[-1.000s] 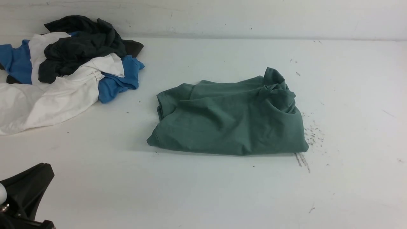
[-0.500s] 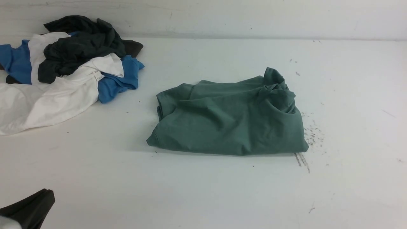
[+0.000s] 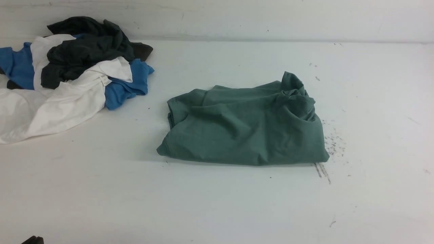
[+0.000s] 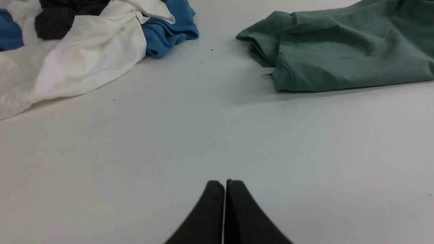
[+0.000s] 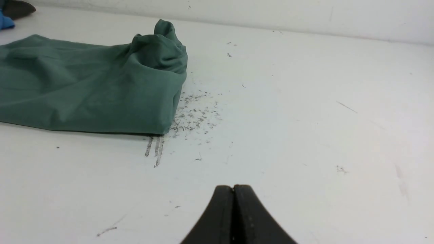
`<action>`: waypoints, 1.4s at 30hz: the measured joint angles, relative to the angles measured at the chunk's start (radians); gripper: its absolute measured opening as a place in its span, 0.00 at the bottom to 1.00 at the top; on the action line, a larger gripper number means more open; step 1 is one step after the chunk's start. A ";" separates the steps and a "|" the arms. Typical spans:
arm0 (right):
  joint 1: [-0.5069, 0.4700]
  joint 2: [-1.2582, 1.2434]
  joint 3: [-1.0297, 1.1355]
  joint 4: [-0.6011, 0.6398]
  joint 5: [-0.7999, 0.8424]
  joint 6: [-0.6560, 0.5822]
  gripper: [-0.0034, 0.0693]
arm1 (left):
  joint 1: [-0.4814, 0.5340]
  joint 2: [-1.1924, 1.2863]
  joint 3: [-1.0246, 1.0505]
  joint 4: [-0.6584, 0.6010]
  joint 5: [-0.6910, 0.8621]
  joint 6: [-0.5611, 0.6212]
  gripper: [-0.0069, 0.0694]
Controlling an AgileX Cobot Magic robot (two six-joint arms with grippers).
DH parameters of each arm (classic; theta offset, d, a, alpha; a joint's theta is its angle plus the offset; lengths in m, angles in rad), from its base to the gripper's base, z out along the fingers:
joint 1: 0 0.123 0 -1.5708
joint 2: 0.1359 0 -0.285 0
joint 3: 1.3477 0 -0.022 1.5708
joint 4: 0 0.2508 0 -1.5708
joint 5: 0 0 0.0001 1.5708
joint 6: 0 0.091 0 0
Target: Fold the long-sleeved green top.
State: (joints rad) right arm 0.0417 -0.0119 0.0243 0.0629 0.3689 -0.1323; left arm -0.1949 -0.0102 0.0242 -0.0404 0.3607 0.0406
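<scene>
The green long-sleeved top (image 3: pixel 244 128) lies folded into a rough rectangle in the middle of the white table, with a bunched lump of cloth at its far right corner. It also shows in the left wrist view (image 4: pixel 346 54) and the right wrist view (image 5: pixel 88 84). My left gripper (image 4: pixel 224 183) is shut and empty, well short of the top's left edge. In the front view only a dark tip (image 3: pixel 32 240) of it shows at the bottom left. Shut and empty too, my right gripper (image 5: pixel 234 187) hangs over bare table near the top's right corner.
A heap of clothes lies at the far left: a white garment (image 3: pixel 51 108), a blue one (image 3: pixel 125 88) and a dark grey-black one (image 3: pixel 88 47). Dark scuff marks (image 3: pixel 332 142) speckle the table beside the top's right edge. The back wall (image 3: pixel 237 17) bounds the table.
My left gripper has drawn back down and out of the front view's bottom left corner; only its tip still shows. The top and the heap have not moved.
</scene>
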 joint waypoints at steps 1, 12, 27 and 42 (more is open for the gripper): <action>0.000 0.000 0.000 0.000 0.000 0.000 0.03 | 0.001 0.000 0.000 0.000 0.002 0.000 0.09; 0.000 0.000 0.000 0.000 0.000 0.000 0.03 | 0.022 0.000 0.000 0.000 0.003 0.000 0.09; 0.000 0.000 0.000 0.000 0.000 0.000 0.03 | 0.022 0.000 0.000 0.001 0.003 -0.001 0.09; 0.000 0.000 0.000 0.000 0.000 0.000 0.03 | 0.022 0.000 0.000 0.001 0.003 -0.001 0.09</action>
